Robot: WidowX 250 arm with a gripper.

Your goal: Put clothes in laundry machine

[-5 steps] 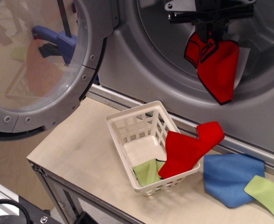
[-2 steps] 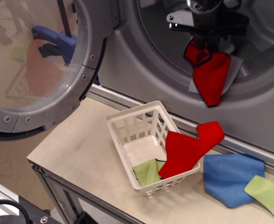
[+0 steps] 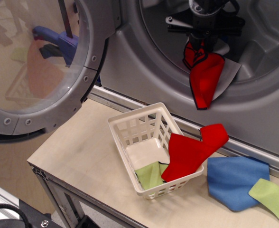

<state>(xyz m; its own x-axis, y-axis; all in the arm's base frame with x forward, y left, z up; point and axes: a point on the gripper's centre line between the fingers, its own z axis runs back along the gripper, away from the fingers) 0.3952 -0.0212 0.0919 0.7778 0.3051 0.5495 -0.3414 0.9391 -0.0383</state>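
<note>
The gripper [image 3: 202, 42], jaws pinching the black-edged red cloth [image 3: 203, 76], hangs inside the laundry machine [image 3: 144, 57] drum mouth.

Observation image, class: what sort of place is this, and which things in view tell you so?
Probably a robotics lab mock-up of a laundry corner. A grey front-loading laundry machine stands with its door open, a gripper holds a red cloth at the drum mouth, and a white basket sits on a plywood bench.

Black pincer [image 3: 199, 42] pointing down at a slant from above, fingers pinched together, wrist tilted overhead.
</note>
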